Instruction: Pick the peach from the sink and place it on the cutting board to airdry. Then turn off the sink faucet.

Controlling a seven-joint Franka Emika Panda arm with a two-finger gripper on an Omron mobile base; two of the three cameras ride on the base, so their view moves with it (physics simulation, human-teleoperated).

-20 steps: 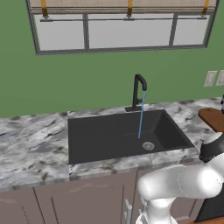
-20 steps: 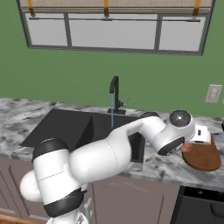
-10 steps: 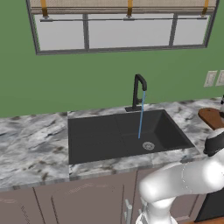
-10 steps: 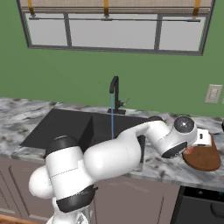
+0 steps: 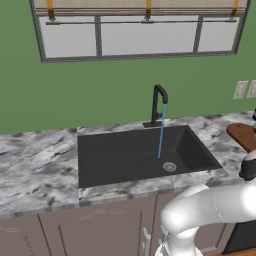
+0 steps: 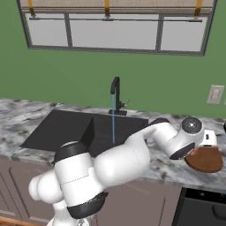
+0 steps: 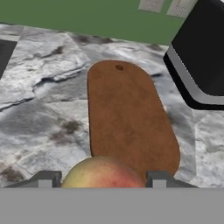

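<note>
Fingers [image 7: 101,180] gripping peach [image 7: 103,173] over cutting board [image 7: 129,118], faucet [image 5: 158,104] running.

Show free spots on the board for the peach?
In the hand view the whole board is bare, from its hole end down to the peach between the fingers. Bare marble lies to its left; a dark appliance crowds the upper right.

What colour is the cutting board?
Reddish-brown wood. The board shows best in the hand view, lying on the marble counter.
</note>
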